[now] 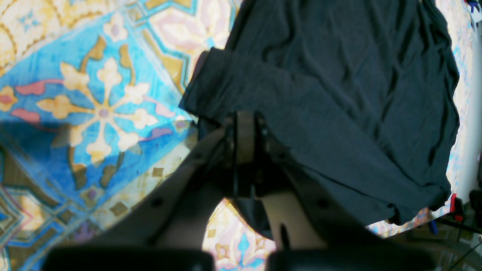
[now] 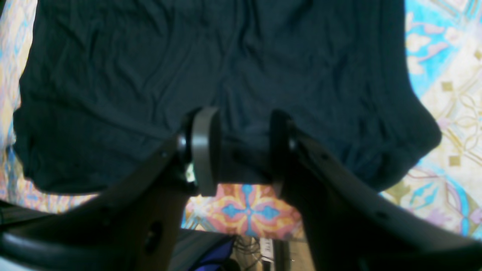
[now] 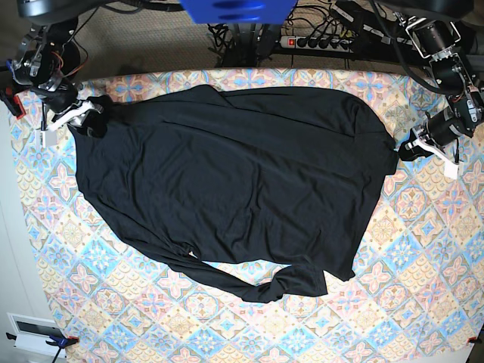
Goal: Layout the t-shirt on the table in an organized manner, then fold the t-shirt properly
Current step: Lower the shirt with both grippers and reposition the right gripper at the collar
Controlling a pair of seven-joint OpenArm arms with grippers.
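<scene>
The black t-shirt (image 3: 227, 174) lies spread and wrinkled across the far half of the table (image 3: 408, 302), with a twisted fold at its near edge. My left gripper (image 3: 403, 146) is at the shirt's right edge. In the left wrist view the left gripper (image 1: 244, 126) is shut on a fold of the t-shirt (image 1: 339, 75) well above the table (image 1: 94, 94). My right gripper (image 3: 89, 119) is at the shirt's far left corner. In the right wrist view the right gripper (image 2: 243, 150) has its jaws apart, well above the t-shirt (image 2: 188, 56) hem.
A power strip (image 3: 318, 41) and cables lie behind the table's far edge. A blue object (image 3: 238, 9) hangs at the top centre. A white box (image 3: 34, 333) sits off the near left corner. A red clamp (image 1: 455, 207) is at the table edge.
</scene>
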